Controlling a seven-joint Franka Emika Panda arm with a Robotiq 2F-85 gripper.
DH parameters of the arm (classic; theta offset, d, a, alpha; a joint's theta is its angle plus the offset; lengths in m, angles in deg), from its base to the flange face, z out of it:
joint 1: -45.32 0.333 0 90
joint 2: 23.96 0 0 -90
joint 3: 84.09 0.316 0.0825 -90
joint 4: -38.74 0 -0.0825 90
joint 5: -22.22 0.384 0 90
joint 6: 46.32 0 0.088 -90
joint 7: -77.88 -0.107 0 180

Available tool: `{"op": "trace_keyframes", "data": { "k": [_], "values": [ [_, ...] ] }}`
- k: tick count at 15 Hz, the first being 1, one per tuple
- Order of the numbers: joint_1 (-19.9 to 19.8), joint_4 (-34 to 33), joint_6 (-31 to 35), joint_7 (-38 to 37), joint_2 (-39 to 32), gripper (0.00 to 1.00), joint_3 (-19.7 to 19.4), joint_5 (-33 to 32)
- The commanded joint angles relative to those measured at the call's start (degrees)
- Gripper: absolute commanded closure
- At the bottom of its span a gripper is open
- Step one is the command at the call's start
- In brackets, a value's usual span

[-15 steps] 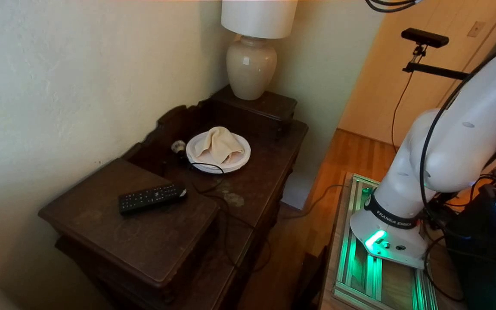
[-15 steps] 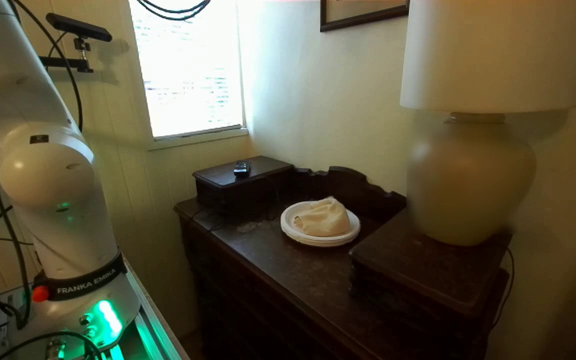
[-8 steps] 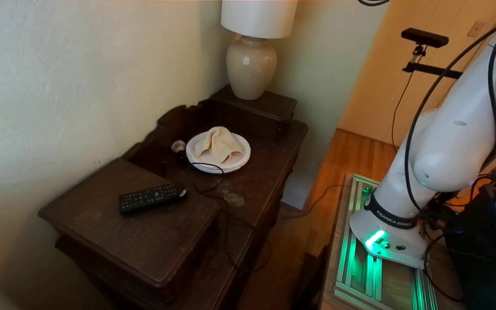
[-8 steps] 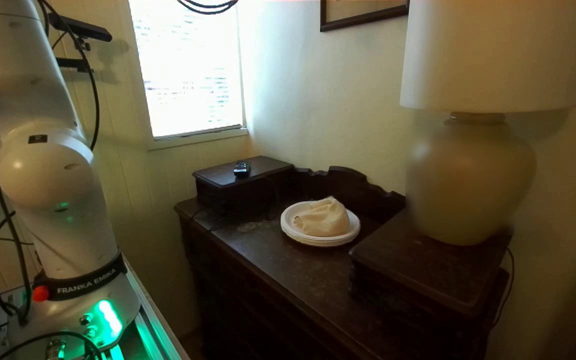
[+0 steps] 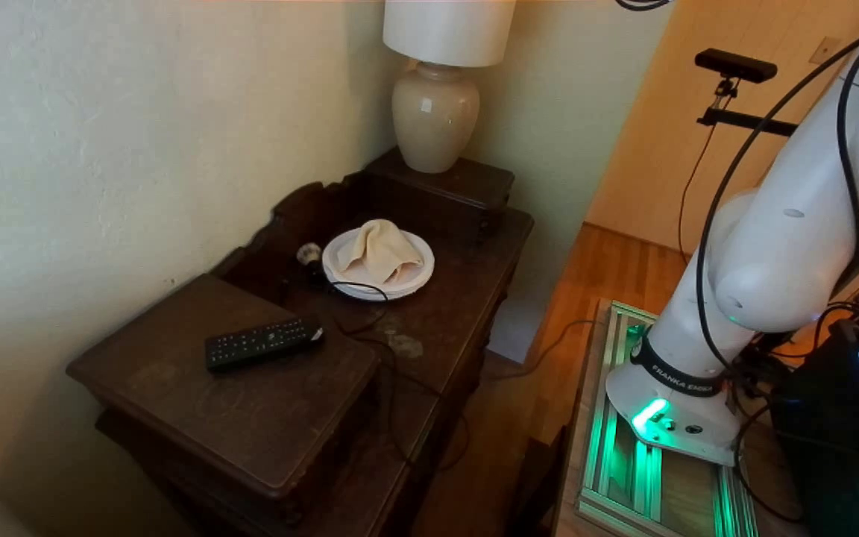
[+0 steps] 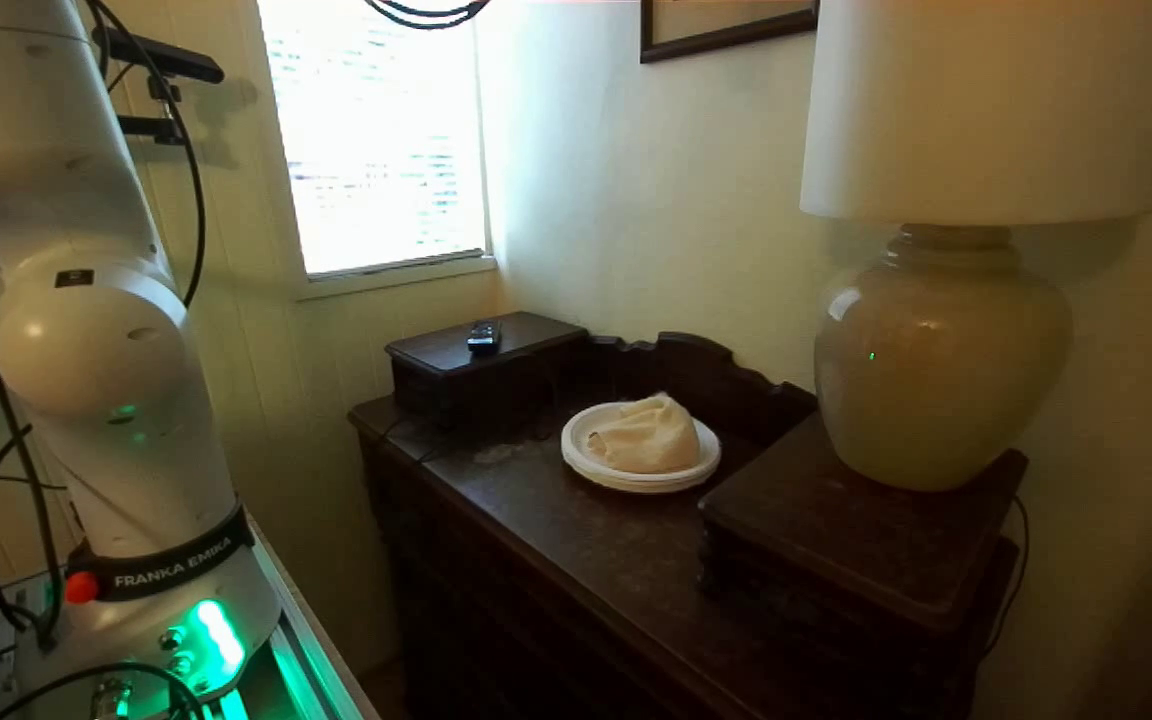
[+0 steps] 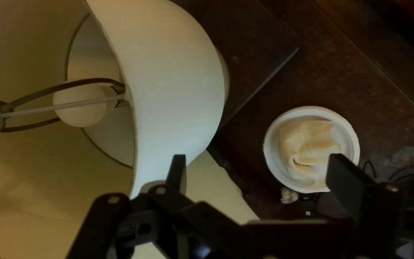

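My gripper (image 7: 257, 160) shows in the wrist view with its two black fingers wide apart and nothing between them. It is out of frame in both exterior views. It is high above the dresser, close to the lamp's white shade (image 7: 182, 82), whose open top and bulb (image 7: 81, 104) show from above. Whether it touches the shade I cannot tell. Below lies a crumpled cream cloth (image 7: 307, 144) on a stack of white plates (image 7: 271, 147). Both exterior views show the cloth (image 5: 381, 252) (image 6: 648, 437) resting on the plates (image 5: 423, 277) (image 6: 576, 458).
The dark wooden dresser (image 5: 467, 298) (image 6: 556, 530) has raised boxes at both ends. The lamp (image 5: 435, 112) (image 6: 941, 370) stands on one; a black remote (image 5: 264, 343) (image 6: 484, 336) lies on the other. A brush (image 5: 309, 254) (image 7: 289, 196) and black cables (image 5: 392, 388) lie by the plates.
The arm's upper links have shifted left in an exterior view and right in an exterior view, toward the dresser, slowing in the last half second. Cloth, plates, remote and lamp have not moved.
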Motion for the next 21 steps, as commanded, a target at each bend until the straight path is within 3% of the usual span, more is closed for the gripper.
{"op": "trace_keyframes", "data": {
  "k": [1, 3, 8, 11, 16, 18, 21],
  "values": [
    [-0.39, -0.88, 6.12, 2.22, 0.19, 0.00, -1.08, 0.95],
    [-0.24, -0.62, 9.01, 2.00, 0.27, 0.00, -1.39, 0.97],
    [-0.76, -3.20, 6.81, 2.22, -1.92, 0.00, -2.76, 2.39],
    [-3.75, -5.91, 5.51, 2.75, -4.04, 0.00, -1.73, 4.16],
    [-4.60, -7.60, 5.32, 3.06, -6.44, 0.16, -3.64, 6.91],
    [-4.82, -8.25, 5.21, 3.35, -7.33, 0.36, -4.23, 8.02],
    [-5.32, -9.22, 5.27, 3.61, -8.61, 0.43, -4.92, 10.39]
  ]
}}
